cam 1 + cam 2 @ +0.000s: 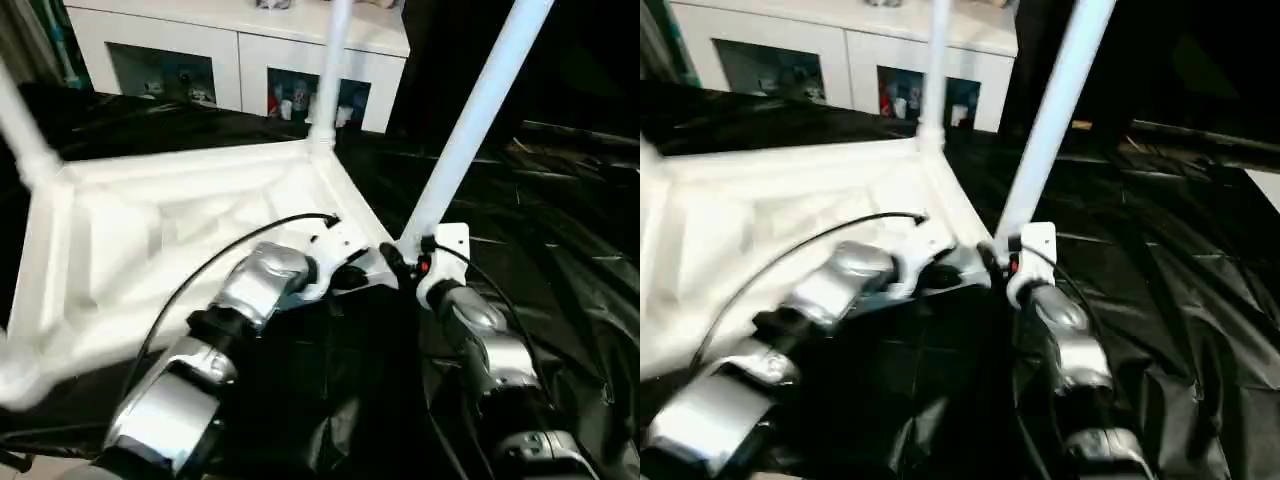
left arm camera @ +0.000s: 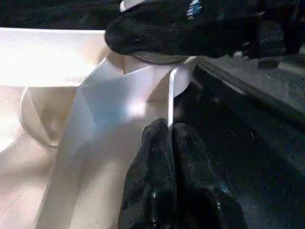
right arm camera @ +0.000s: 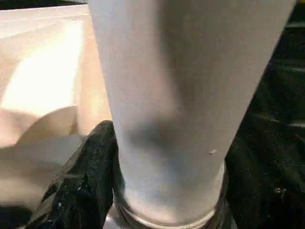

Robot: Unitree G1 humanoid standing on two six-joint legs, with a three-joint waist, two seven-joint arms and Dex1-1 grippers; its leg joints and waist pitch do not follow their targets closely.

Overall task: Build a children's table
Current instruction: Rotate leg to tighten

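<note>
The children's table (image 1: 180, 240) lies upside down on the black-cloth work table (image 1: 560, 230). Our right gripper (image 1: 408, 262) clasps the near leg (image 1: 470, 130) at its socket; our left gripper (image 2: 169, 138) is pinched closed at the rim. We judge the leaning leg could jam crooked. A white cabinet (image 1: 240, 50) stands behind.

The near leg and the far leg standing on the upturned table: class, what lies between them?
In the left eye view, the table's raised white side rim runs between the near leg and far leg.
</note>
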